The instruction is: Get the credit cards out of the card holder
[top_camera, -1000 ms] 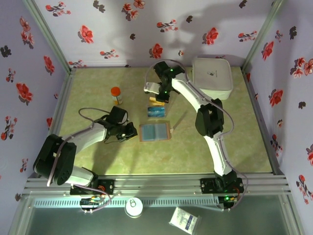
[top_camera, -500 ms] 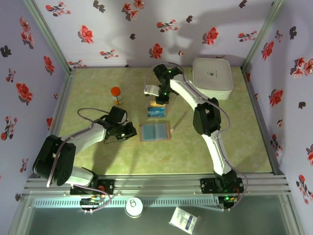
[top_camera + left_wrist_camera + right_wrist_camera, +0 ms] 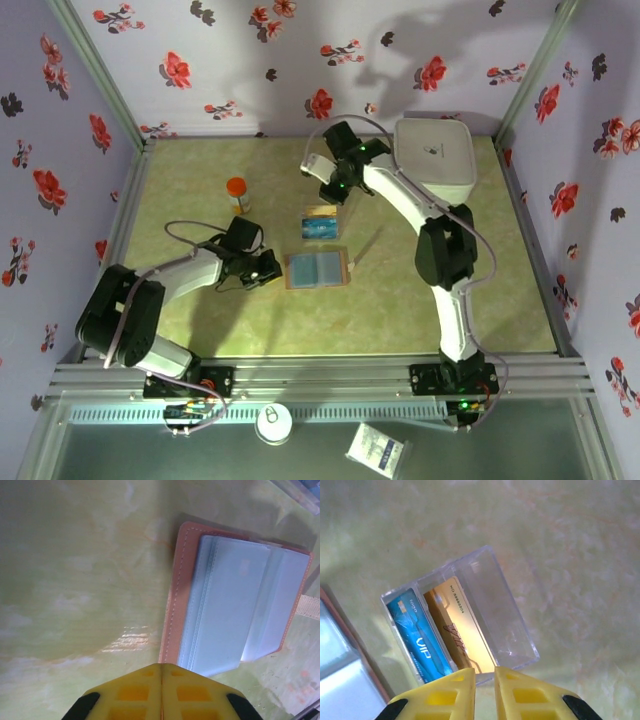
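1. Card holder [image 3: 318, 269] lies open and flat mid-table [image 3: 450, 290], blue-grey lining up, clasp tab sticking out on its right side.
2. Left tool [image 3: 262, 270] sits low over the table, just beside the holder's left edge. Its fingers [image 3: 130, 697] are pressed together with nothing between them. Can't tell from the left wrist view whether the tips touch the leather.
3. Clear tray [image 3: 320, 222] sits just beyond the holder, near it but apart.
4. Two cards stand on edge in the tray, leaning. Blue card [image 3: 422, 630] is in the slot nearest the holder, gold card [image 3: 457, 625] in the next slot over. Each is in its own compartment, divider between them.
5. Right tool [image 3: 335, 190] hovers over the tray's far side. Its fingers [image 3: 452, 695] are slightly spread with a narrow gap, pinching nothing and clear of both cards.
6. Bottle [image 3: 237, 193] with an orange cap stands upright to the left of the tray, well apart.
7. White case [image 3: 433, 158] sits at the far right corner of the table.
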Tool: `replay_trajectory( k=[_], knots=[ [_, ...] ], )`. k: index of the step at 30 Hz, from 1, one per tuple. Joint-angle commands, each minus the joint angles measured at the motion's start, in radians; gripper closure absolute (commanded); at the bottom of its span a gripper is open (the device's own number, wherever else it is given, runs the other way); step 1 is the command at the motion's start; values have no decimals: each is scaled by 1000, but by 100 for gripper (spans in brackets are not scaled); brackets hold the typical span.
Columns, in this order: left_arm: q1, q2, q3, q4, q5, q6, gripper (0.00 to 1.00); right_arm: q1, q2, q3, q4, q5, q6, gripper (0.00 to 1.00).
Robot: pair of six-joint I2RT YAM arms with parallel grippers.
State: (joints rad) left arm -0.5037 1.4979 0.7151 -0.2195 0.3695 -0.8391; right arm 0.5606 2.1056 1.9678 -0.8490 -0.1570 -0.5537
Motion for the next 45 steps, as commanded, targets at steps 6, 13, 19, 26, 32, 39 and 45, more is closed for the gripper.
replay_trajectory(
  k=[6,13,19,26,32,39,45],
  knots=[
    [1,74,49,70,71,0,95,13,-249,-381,356,-27,625,87],
    [-1,108,71,26,26,28,97,60,-385,-659,568,-83,1006,96],
    [1,152,91,21,18,47,99,139,-403,-677,472,-64,1078,95],
    [2,180,121,22,23,56,99,153,-389,-778,546,-121,1254,89],
    [3,185,117,22,27,58,99,170,-361,-834,610,-147,1355,78],
    [4,182,99,23,32,52,99,182,-305,-832,621,-167,1393,73],
    [2,187,91,25,29,50,99,199,-257,-823,642,-203,1407,78]
  ],
)
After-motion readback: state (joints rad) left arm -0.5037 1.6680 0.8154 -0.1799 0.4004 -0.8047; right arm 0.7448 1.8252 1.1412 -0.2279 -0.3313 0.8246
